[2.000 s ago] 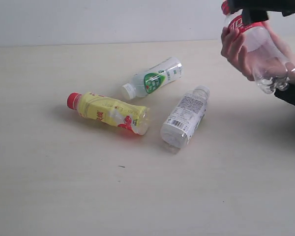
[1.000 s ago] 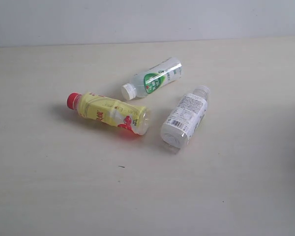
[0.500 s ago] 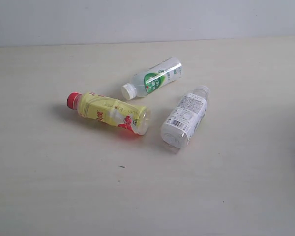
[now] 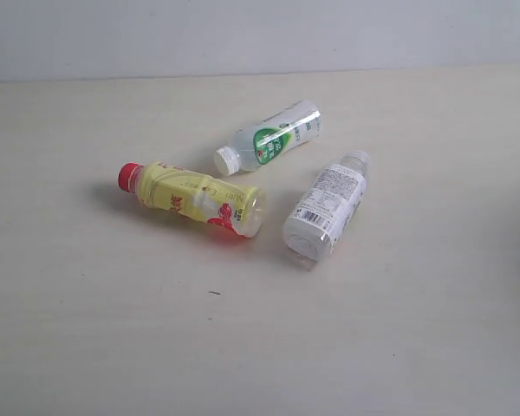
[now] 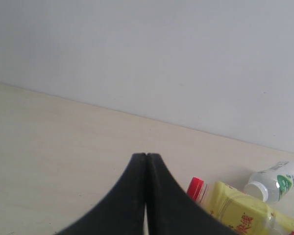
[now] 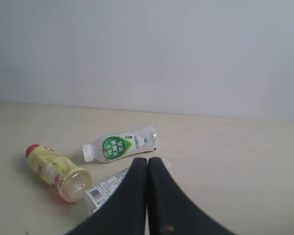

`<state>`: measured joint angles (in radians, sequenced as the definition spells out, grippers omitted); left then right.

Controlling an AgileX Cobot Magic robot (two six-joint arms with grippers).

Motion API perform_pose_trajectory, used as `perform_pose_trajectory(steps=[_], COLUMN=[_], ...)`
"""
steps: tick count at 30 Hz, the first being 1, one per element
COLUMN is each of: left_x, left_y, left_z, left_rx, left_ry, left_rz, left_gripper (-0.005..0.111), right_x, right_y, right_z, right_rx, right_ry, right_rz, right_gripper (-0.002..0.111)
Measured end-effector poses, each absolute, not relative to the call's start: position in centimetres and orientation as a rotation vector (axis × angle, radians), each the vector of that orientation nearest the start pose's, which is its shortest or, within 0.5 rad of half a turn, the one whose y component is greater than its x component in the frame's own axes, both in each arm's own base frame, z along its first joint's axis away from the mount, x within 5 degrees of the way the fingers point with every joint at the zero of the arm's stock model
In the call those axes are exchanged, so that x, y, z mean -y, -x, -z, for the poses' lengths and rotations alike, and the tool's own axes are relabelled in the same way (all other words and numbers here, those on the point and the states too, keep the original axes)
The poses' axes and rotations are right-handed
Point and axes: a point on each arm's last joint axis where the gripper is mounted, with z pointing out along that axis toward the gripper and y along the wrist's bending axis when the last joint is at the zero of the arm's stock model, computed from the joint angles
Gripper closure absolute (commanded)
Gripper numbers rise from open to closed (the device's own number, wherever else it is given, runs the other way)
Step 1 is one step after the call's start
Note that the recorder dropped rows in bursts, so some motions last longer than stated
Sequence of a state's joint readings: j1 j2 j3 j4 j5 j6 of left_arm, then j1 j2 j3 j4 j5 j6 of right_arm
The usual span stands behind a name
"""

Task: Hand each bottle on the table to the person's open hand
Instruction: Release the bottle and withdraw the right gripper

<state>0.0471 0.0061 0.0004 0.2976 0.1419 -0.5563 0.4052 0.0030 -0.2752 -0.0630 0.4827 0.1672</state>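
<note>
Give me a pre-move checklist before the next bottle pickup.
1. Targets: yellow-label bottle, green-label bottle and white-label bottle all lie on their sides on the table: ok.
2. Spacing: the three bottles lie apart, none touching: ok.
3. Left hand: shut and empty, must open before a grasp: not ok.
4. Right hand: shut and empty, same: not ok.
5. Person's open hand: in no view: cannot tell.
</note>
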Motion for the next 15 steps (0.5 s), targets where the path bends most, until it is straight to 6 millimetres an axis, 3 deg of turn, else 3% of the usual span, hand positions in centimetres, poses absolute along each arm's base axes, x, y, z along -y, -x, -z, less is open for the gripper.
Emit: perform_pose_trajectory(steps=[6,11,15], left_x=[-0.65,-0.65,-0.65], left_y=[-5.65,-5.65,-5.65], left_z=[-20.04,-20.04,-20.04], left_rx=[-1.603,-1.603,-1.603], left_ry=[0.282,0.282,0.282], left_rz=[0.131,0.131,0.131], left_gripper=[0.107,0.107,0.107], right_x=[-1.16,-0.81,-1.11], right_y=[-3.31,-3.46,-3.35], right_z=[-26.00,-26.18,-26.15], right_rx=[-1.692,-1.660,-1.676], right_ry=[0.225,0.261,0.220], right_rz=[-0.368,-0.273,-0.363], right_gripper=[0.108,0.108,0.108])
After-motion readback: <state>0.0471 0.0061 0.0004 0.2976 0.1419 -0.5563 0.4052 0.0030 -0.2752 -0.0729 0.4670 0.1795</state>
